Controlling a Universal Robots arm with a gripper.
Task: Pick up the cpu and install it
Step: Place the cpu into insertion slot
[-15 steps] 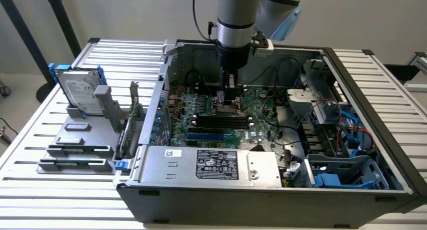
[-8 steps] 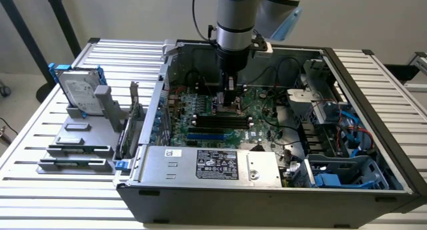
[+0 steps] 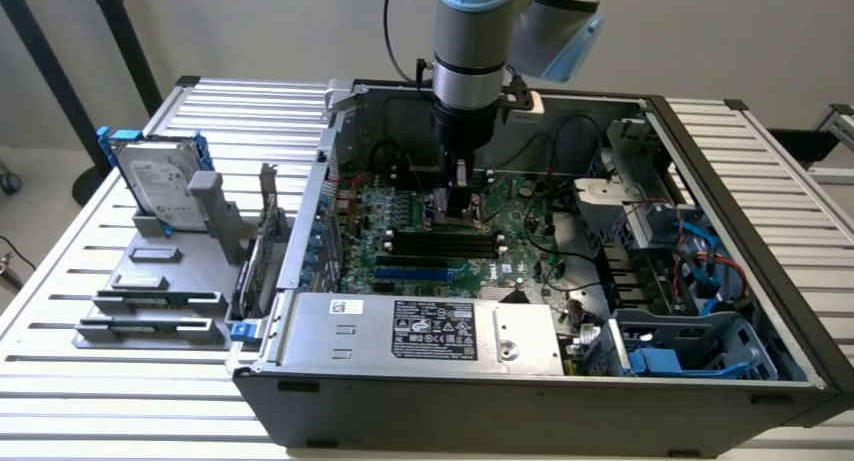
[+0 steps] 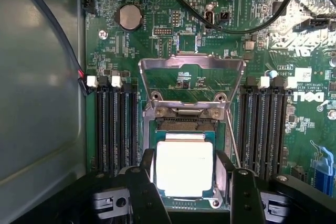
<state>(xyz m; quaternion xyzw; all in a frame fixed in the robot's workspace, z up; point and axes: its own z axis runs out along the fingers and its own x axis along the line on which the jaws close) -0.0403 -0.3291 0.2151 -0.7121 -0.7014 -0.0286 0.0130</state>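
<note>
Gripper [image 3: 461, 203] down inside the open computer case [image 3: 534, 391], over the motherboard [image 4: 163, 9]

Jaws set wide and closed against two opposite edges of the cpu [image 4: 184, 166]; one finger [image 4: 148, 179] on each side, pads at the rim

Cpu lies flat, square to the socket [image 4: 181, 125], with the load plate [image 4: 191, 64] swung up and open behind it. Seated or a hair above the contacts: cannot tell from this angle

Handling, as judged:
- light, stiff, thin
- shiny metal lid likely slippery, so grip by the side edges, not the top
- the underside and the socket contacts look delicate; keep it level, no tilt, no sideways drag
- little edge to hold, so a squeeze off centre could let it twist

Count:
- cpu, one
- socket, one; load plate, one
- gripper fingers, two
- memory-slot banks, two, one on each side of the socket
- coin cell [image 4: 130, 17], one
- hard drive [image 3: 158, 181], one, standing in a rack outside the case on the exterior view's left
</note>
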